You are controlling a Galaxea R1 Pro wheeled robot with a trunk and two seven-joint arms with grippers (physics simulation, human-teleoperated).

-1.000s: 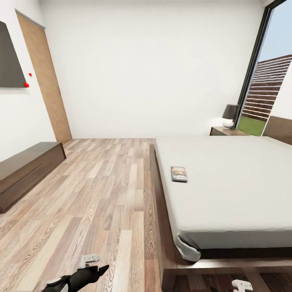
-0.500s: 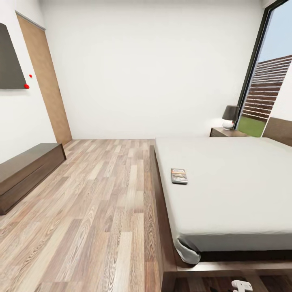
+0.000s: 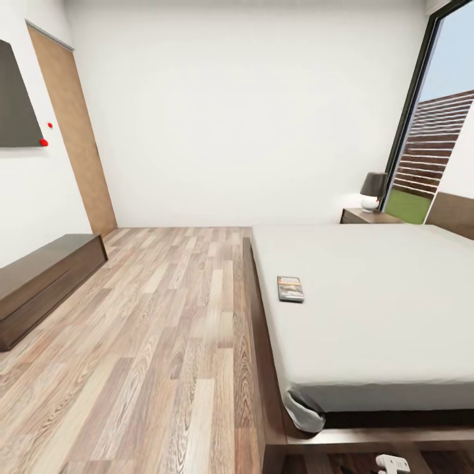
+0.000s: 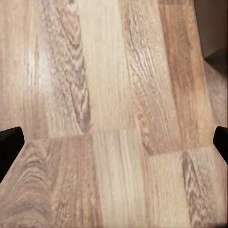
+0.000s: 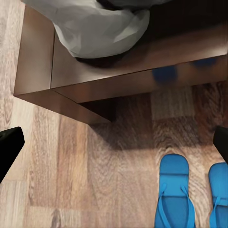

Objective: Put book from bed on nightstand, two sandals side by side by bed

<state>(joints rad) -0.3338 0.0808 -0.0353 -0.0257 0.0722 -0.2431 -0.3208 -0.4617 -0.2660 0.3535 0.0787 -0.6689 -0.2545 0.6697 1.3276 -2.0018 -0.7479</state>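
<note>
Your right gripper point(image 5: 114, 142) hangs spread wide, two blue sandals point(image 5: 175, 192) just below it beside the bed point(image 5: 118, 71) corner. The book point(image 3: 290, 288), dark-covered, seemingly orange-banded, lies ahead on the mattress.

A home bedroom: a low dark-framed bed with grey mattress point(image 3: 368, 296), a dark wooden nightstand point(image 3: 368, 215) bearing a dark-shaded lamp point(image 3: 374, 189), wood-plank floor point(image 3: 164, 329), brown door point(image 3: 76, 131).
</note>
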